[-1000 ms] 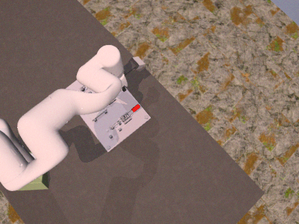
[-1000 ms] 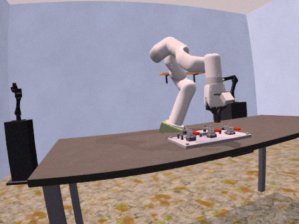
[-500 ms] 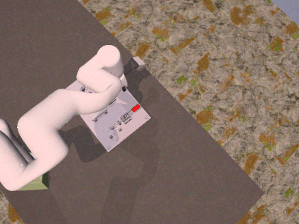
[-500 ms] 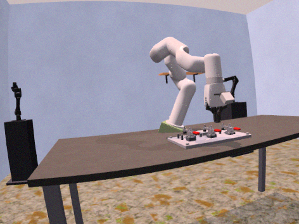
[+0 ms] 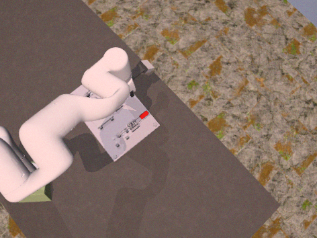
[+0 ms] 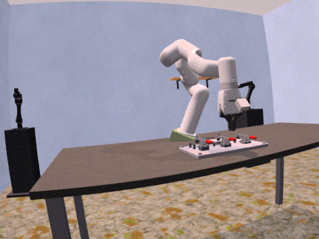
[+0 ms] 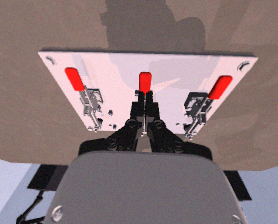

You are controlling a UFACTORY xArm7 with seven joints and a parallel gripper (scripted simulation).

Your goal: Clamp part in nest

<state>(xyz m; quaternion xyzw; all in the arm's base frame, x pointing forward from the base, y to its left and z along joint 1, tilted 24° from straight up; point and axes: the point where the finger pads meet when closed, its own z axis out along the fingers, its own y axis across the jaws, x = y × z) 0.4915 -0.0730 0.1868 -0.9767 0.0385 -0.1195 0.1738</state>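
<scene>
Part: cannot be made out in any view, so its place beside the fixture or in a nest is unclear.
Gripper (image 5: 131, 93) (image 6: 232, 129) (image 7: 144, 100): shut narrow, pointing down; in the wrist view, its fingertips overlap the middle clamp, contact unclear.
Fixture plate (image 5: 152, 122) (image 6: 189, 151) (image 7: 120, 65): flat on the bench (image 5: 201, 185) (image 6: 101, 166) (image 7: 30, 125).
Red handles (image 5: 144, 115) (image 6: 232, 139) (image 7: 145, 81): three, side by side; whether any is locked cannot be told.

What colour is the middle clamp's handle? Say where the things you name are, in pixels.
Red (image 6: 232, 139) (image 7: 145, 81); it shows best in the wrist view.
</scene>
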